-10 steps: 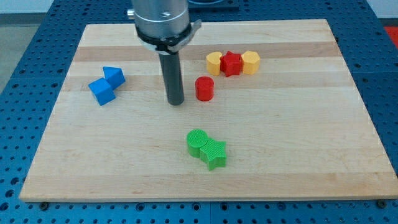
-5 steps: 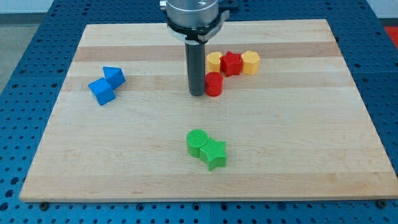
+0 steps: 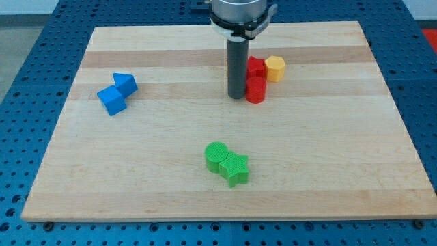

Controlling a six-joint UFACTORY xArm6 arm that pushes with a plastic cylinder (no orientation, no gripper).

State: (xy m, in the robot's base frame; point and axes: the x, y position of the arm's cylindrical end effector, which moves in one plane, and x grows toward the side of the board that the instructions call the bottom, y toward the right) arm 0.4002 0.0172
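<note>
Red cylinder (image 3: 255,89): touching my tip (image 3: 237,97) on the view's right; I carry no pincer, only a rod. Red star (image 3: 256,67) and yellow hexagon (image 3: 275,68) just above it (the rod hides what lies behind). Blue pair (image 3: 116,93) far left; green cylinder (image 3: 216,156) and green star (image 3: 235,169) below, touching.

Laboratory or robotics test bench: a wooden board (image 3: 341,137) rests on a blue perforated mounting surface (image 3: 27,41) with a regular hole grid.
</note>
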